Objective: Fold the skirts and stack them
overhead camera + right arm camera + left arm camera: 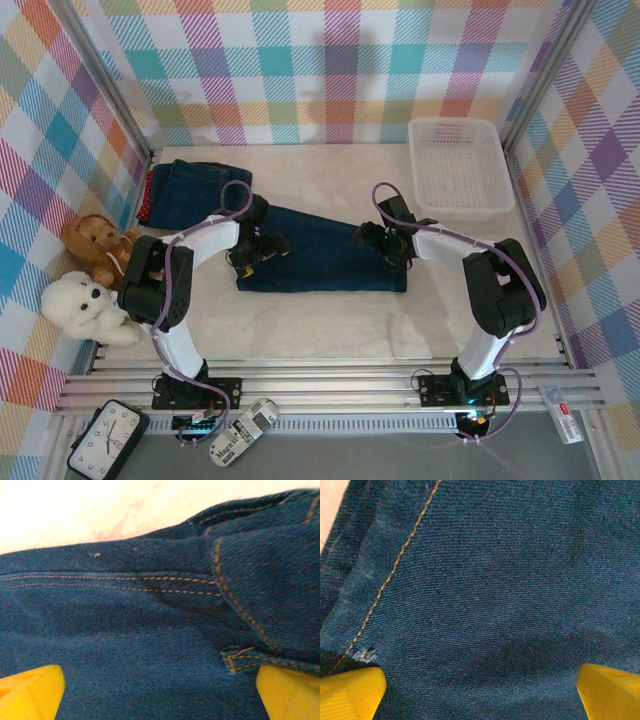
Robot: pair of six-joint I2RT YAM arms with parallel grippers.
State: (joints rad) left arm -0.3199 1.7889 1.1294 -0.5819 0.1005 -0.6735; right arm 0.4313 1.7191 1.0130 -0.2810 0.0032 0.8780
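Both released and grasping nothing, the left gripper (pixel 255 250) hangs over the 9 o'clock end and the right gripper (pixel 385 240) over the 3 o'clock end of the centre denim skirt (pixel 325 265) mid-bench (pixel 330 330). At 10 o'clock a folded denim skirt (pixel 200 188) tops the red skirt (pixel 148 197). Stacking the centre one looks left to do.

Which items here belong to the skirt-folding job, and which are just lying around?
Job:
- denim skirt spread mid-table
- folded denim skirt at back left
- red skirt peeking out at its left

Lying about:
- white basket
- brown teddy
- white teddy
- clock
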